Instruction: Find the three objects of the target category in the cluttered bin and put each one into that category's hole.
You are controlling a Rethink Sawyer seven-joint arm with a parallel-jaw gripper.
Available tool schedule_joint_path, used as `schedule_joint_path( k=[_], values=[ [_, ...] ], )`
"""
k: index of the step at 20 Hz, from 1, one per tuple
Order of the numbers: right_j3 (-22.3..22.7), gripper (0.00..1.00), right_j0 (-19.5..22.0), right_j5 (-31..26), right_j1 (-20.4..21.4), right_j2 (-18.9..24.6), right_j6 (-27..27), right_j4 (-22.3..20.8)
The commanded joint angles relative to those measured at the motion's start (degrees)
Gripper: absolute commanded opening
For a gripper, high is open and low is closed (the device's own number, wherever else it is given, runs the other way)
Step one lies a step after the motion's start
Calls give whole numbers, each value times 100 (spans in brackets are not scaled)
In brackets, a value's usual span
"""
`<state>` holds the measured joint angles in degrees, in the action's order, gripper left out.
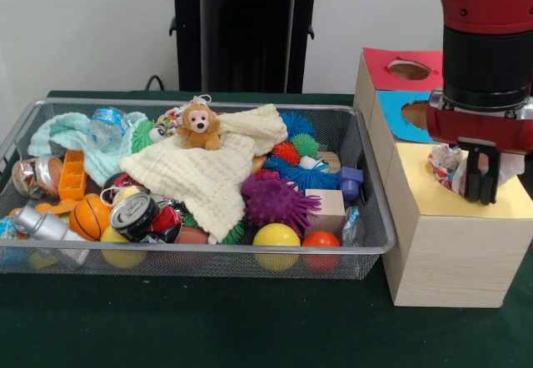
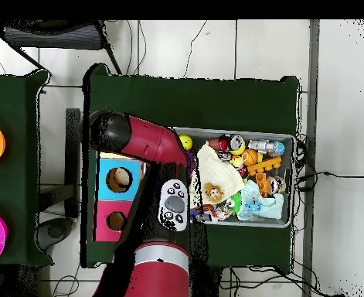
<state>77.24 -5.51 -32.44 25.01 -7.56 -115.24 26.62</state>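
My gripper (image 1: 481, 186) hangs over the yellow card top (image 1: 414, 186) of the nearest pale wood box, right of the bin (image 1: 208, 250). Its fingers stand close together, shut on a dotted cloth (image 1: 445, 165) that bunches around them. The cloth and fingers cover the hole. A second dotted piece (image 1: 169, 121) peeks out beside the toy monkey (image 1: 199, 126) at the back of the bin. In the overhead view the arm (image 2: 150, 147) hides the gripper and the yellow box. The bin (image 2: 290, 139) lies to the arm's right.
The blue-topped box (image 1: 398, 111) and the red-topped box (image 1: 385, 67) stand behind the yellow one. The bin holds a cream waffle cloth (image 1: 200, 176), a mint cloth (image 1: 71, 131), a purple spiky ball (image 1: 277, 201), balls, cans and a bottle.
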Motion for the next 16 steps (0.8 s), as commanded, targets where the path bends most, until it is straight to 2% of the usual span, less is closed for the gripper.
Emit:
schedule_joint_path(
  k=[1, 6, 14, 16],
  values=[
    [24, 0, -178, -1023, -325, 29, -859, -397],
    [-161, 0, -441, -1721, -342, -413, -1100, -551],
    [-291, 0, -474, -2008, -362, -446, -1137, -565],
    [-261, 0, -484, -1905, -359, -433, -1152, -543]
  ],
)
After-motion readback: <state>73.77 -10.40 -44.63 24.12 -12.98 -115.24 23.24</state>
